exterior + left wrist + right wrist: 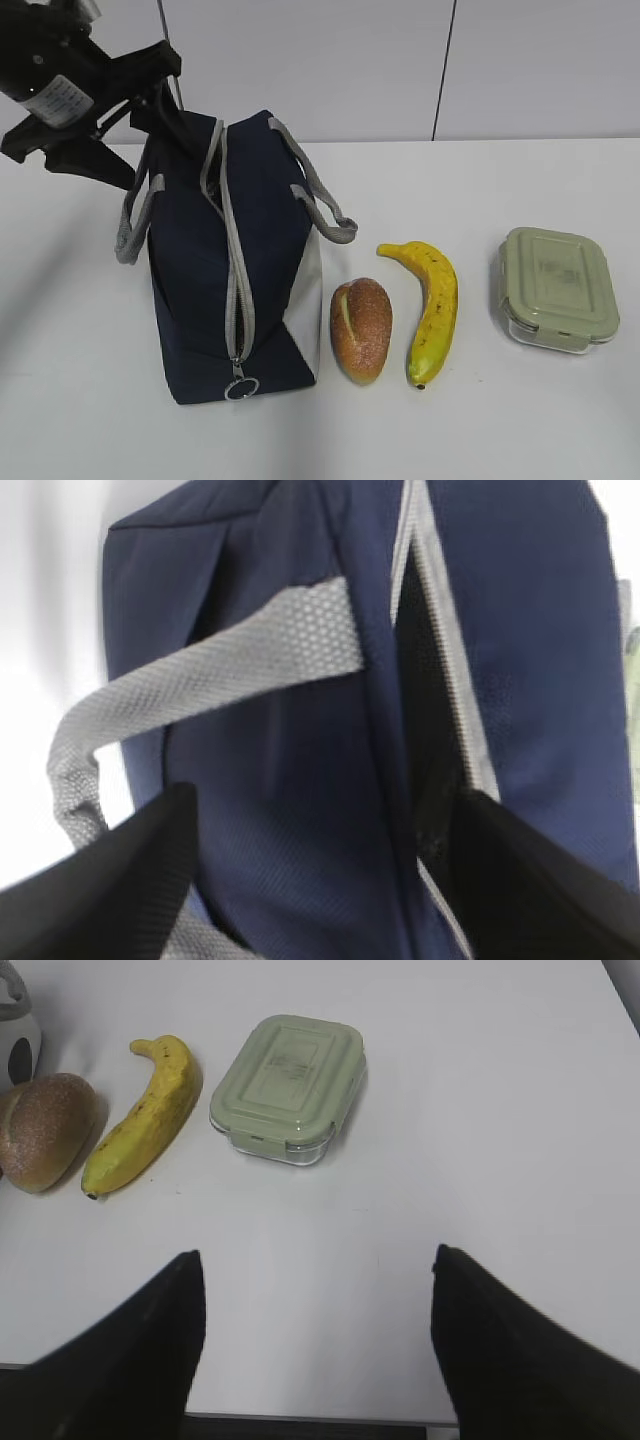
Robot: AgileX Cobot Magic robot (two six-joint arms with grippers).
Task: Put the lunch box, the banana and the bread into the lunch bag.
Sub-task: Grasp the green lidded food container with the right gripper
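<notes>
Four items on the white surface, both grippers spread apart

Four task things sit in a row in the exterior view. The lunch bag [225, 270] stands on the left of the white surface [480, 430], navy with grey strap handles [320, 205], and its grey zipper [238, 290] runs down to a ring pull [241, 388] at the near end. Just beside the bag lies the bread [361, 329], then the banana [431, 310] a little apart from it, and the lunch box [556, 288] farther right with its sage-green lid on. The left gripper [150, 125] hangs at the far upper end of the bag, its black fingers spread on either side of the bag's top; whether they touch the fabric is unclear.

From the left wrist view, the left gripper [320, 880] has its jaws apart, with the lunch bag [290, 810] between them. A grey handle [210, 680] crosses the navy cloth, and the zipper [440, 660] gapes to a dark slit at this end.

From the right wrist view, the right gripper [315, 1350] is also spread wide and holds nothing, hovering over bare surface [480, 1160]. Beyond it lie the lunch box [288, 1085], the banana [145, 1115] to its left, and the bread [45, 1130] at the left edge.
</notes>
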